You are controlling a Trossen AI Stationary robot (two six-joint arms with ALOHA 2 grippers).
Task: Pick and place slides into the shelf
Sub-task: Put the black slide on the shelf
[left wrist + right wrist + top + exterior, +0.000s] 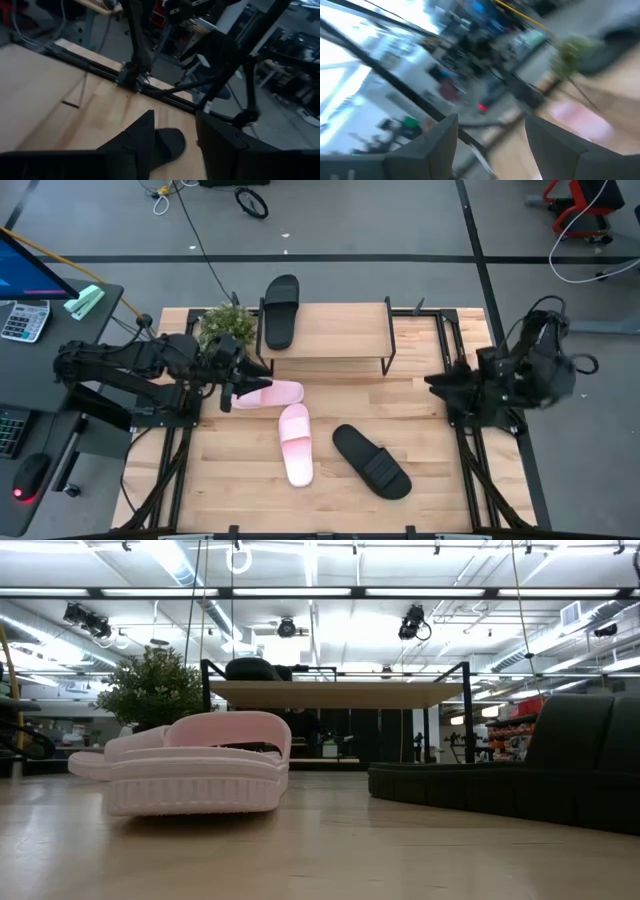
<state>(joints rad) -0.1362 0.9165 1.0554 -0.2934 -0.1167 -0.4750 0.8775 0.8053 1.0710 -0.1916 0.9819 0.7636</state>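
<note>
The slides are spread around: one black slide (281,310) sits on top of the shelf (340,332) at its left end, hanging a bit over the back edge. The other black slide (372,461) lies on the desk (240,480) in front of the shelf, angled. The two pink slides are on the desk too: one pink slide (297,442) lies lengthwise near the middle, and the second pink slide (268,394) lies crosswise, touching the first one's far end.

The left tool (232,392) is high above that crosswise pink slide, fingers (137,142) apart with nothing between them in the wrist view. The right tool (437,383) hangs over the desk's right edge, well away from any slide, fingers (440,137) spread wide and empty.

A little potted plant (224,325) sits by the shelf's left end.
</note>
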